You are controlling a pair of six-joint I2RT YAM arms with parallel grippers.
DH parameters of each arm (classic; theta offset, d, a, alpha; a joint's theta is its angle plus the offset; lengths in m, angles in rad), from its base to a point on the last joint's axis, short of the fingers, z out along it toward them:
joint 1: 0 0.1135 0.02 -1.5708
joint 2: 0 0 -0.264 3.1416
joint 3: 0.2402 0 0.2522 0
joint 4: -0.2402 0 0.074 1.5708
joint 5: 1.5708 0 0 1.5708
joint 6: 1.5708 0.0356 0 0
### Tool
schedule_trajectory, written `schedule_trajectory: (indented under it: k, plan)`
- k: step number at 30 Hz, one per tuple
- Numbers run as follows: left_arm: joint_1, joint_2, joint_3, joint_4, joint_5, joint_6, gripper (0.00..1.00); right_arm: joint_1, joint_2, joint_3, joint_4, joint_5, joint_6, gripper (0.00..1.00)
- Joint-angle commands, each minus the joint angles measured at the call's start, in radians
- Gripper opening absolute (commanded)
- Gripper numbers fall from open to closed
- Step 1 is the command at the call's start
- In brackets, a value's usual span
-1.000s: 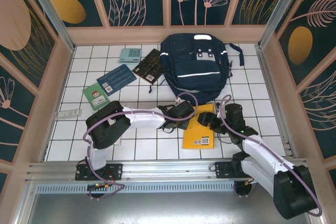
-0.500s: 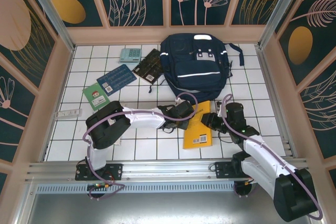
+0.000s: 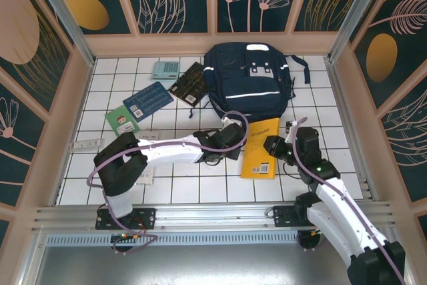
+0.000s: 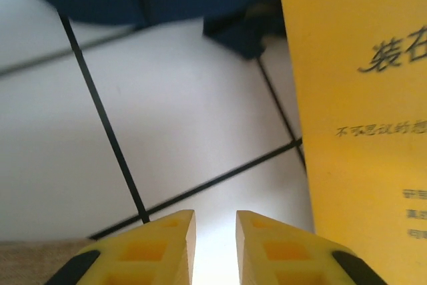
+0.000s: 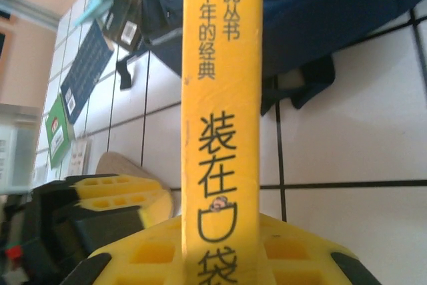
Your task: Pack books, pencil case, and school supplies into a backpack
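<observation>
The navy backpack point(image 3: 250, 81) lies at the back centre. My right gripper point(image 3: 277, 146) point(image 5: 220, 221) is shut on the spine of the large yellow book point(image 3: 260, 148) point(image 5: 223, 98), held on edge just in front of the backpack. The left gripper point(image 3: 235, 139) point(image 4: 215, 215) hovers over the tiles at the book's left side, jaws slightly open and empty. The tan pencil case point(image 5: 117, 165) lies under the left arm. The black book point(image 3: 188, 83), blue book point(image 3: 147, 100), green book point(image 3: 122, 121) and teal calculator point(image 3: 165, 69) lie at the back left, the white packet point(image 3: 87, 144) at far left.
Wooden walls point(image 3: 73, 98) enclose the white tiled floor point(image 3: 313, 111) on three sides. A metal rail point(image 3: 200, 215) runs along the near edge. A backpack strap point(image 3: 303, 68) trails to the right of the bag.
The right gripper has closed on the yellow book and carried it up-right toward the backpack. The left gripper has let go of the book's edge and opened slightly.
</observation>
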Motion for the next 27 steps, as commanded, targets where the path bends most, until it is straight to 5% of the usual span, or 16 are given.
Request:
schedule_trajectory:
  k: [1, 3, 11, 16, 27]
  plan:
    - [0.014, -0.008, 0.083, -0.037, -0.090, 0.073, 0.30, -0.014, -0.084, 0.043, 0.040, 0.146, 0.011, 0.00]
    - [0.025, 0.007, 0.125, -0.034, -0.128, 0.130, 0.39, -0.018, -0.114, 0.046, 0.037, 0.199, 0.022, 0.00]
    - [0.090, 0.125, 0.290, 0.034, -0.138, 0.460, 0.42, -0.021, -0.144, 0.115, -0.031, 0.425, 0.045, 0.00]
    - [0.111, 0.224, 0.395, 0.034, -0.119, 0.641, 0.42, -0.028, -0.136, 0.118, -0.008, 0.420, 0.048, 0.00]
    - [0.173, 0.383, 0.579, -0.038, 0.035, 0.717, 0.43, -0.051, -0.128, 0.100, 0.003, 0.386, 0.051, 0.00]
